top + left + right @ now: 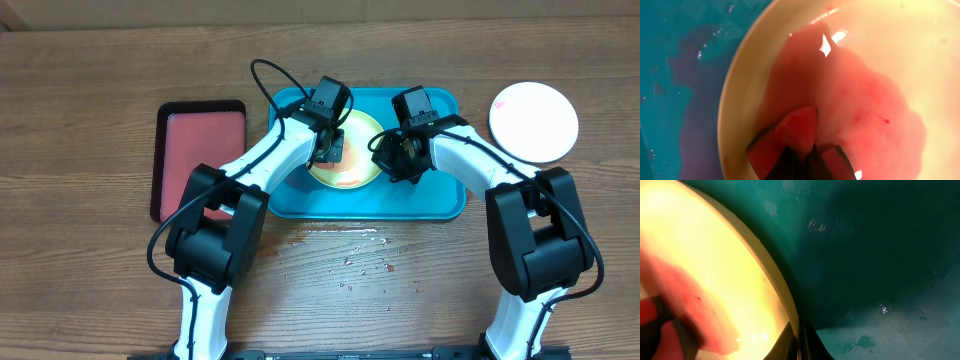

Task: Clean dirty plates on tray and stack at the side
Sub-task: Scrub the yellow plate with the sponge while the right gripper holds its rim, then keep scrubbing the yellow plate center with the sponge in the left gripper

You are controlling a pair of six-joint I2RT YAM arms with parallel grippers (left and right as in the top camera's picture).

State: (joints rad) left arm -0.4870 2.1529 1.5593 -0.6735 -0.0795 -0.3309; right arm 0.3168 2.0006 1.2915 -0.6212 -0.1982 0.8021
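Left gripper (332, 148) holds sponge (797, 129) on yellow-green plate (362, 172); right gripper (386, 152) pinches rim

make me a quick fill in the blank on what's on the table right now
The yellow-green plate lies in the ____ tray.
The right gripper is shut on that plate's ____.
The white plate sits on the table, off the tray, on the robot's ____ side.
The left gripper presses a ____ sponge onto the plate.
Missing words: teal; rim; right; red.
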